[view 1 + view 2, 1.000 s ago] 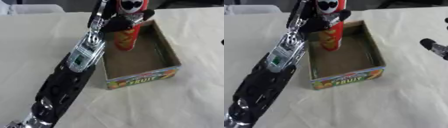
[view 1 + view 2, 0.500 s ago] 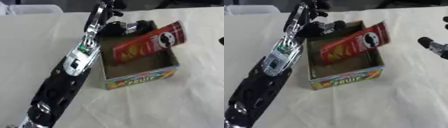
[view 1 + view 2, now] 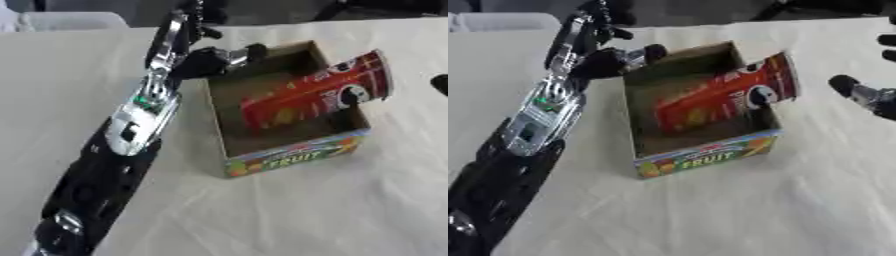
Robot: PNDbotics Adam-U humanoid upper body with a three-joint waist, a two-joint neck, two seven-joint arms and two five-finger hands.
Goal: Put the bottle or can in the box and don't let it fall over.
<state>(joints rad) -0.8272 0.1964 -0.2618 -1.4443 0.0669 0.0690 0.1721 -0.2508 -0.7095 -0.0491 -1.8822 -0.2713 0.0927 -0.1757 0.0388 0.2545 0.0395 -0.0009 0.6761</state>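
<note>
**Red can tipped over inside the fruit box**

The left robot hand (image 3: 219, 59) sits at the far left corner of the open cardboard box with the colourful "FRUIT" print on its front (image 3: 293, 156), at the end of the long black and silver left arm (image 3: 122, 145) that runs up from the lower left. Its fingers reach out over the box's left rim, seemingly relaxed rather than curled, and they have hold of nothing; blur makes the exact finger pose hard to read.

Inside the box lies the tall red cylindrical snack can (image 3: 315, 95). It is not upright: it slants across the box, its lower end down on the box floor toward the left, its upper end propped on the right wall and poking out above the rim. A yellow patch shows near its lower end and a dark round mark near the top. The left robot hand and the can are apart.

The right robot hand (image 3: 866, 92) shows only in part at the right edge of the right eye view, cut off by the frame, well clear of the box; how its fingers stand cannot be told.

The box rests on the worktop covered with a pale, wrinkled cloth (image 3: 289, 215).
</note>
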